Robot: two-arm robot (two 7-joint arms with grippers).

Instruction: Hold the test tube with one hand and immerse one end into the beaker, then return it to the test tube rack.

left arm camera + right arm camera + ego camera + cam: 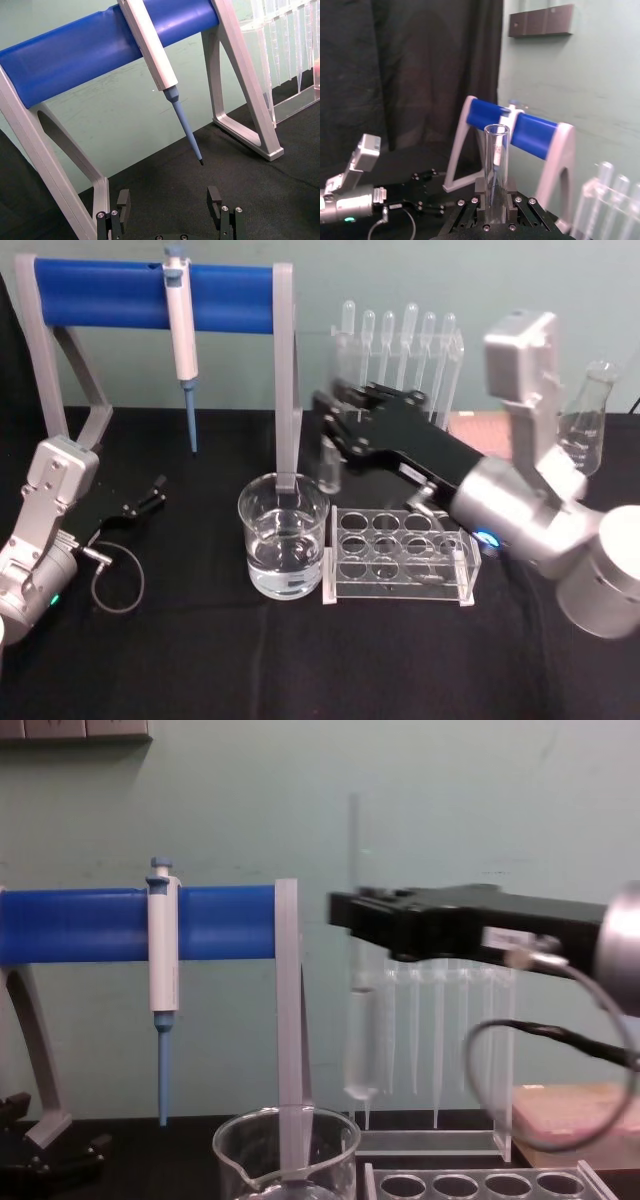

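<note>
Nearest to me on the black cloth (200, 660) I see the beaker (246, 540), partly filled with water. Just to its right is the clear test tube rack (398, 582) with its rows of round holes. A bit above and behind them my right gripper (335, 425) reaches in from the right, and its black fingers are closed on the test tube (358, 1040). The tube stands straight up. Its round end hangs over the right side of the beaker's rim and is not in the water. Off to the left, my left gripper (170, 197) sits low by the table with its fingers apart and nothing between them. Right behind the beaker stands the gray leg (287, 390) of the stand, close to the left of the tube. It holds up a blue bar (110, 295), and a white and blue pipette (182, 330) hangs from that bar. Farther back, behind my right gripper, a row of thin plastic pipettes (400, 335) stands in a clear holder. A glass flask (590, 415) sits at the far right.
</note>
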